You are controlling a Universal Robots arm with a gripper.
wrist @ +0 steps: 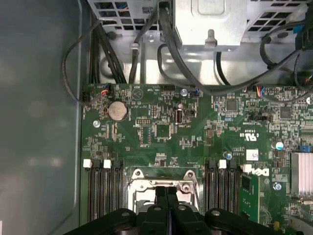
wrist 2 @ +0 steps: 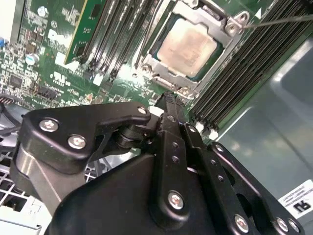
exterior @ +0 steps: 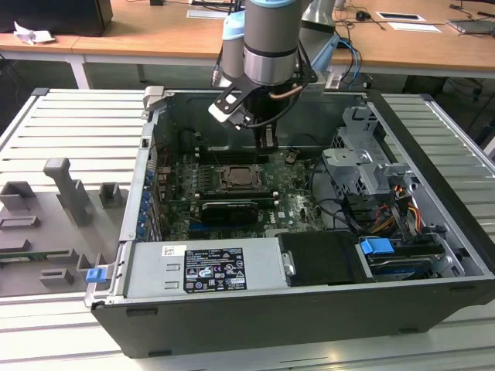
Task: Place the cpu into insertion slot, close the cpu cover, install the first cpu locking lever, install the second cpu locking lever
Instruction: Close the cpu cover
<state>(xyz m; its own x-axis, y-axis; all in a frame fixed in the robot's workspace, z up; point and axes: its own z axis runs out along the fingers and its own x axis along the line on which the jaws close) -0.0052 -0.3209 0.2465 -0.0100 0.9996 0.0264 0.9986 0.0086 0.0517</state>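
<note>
Though lying flat inside the insertion slot [exterior: 236, 179] at the middle of the green board [wrist: 198, 125], treat the cpu [wrist 2: 188, 46] as light, stiff and fragile. Take it by the bare edges only, never across the pale metal face.

Judge the cpu cover [wrist 2: 227, 24] as thin, springy sheet metal, already folded down around that face. Press on the frame, not through the window.

Off one cover corner, a thin wire locking lever [wrist 2: 283, 19]: slim and springy by the look, apt to slip off smooth fingers.

Along both sides of the slot, long black memory slots [wrist 2: 244, 73].

Close beside the cover's edge toward the drive cage and cables in the exterior view, the gripper [wrist 2: 168, 98], fingers pinched together on nothing. Cannot tell whether touching the cover.

Around all, the open computer case [exterior: 309, 317].
</note>
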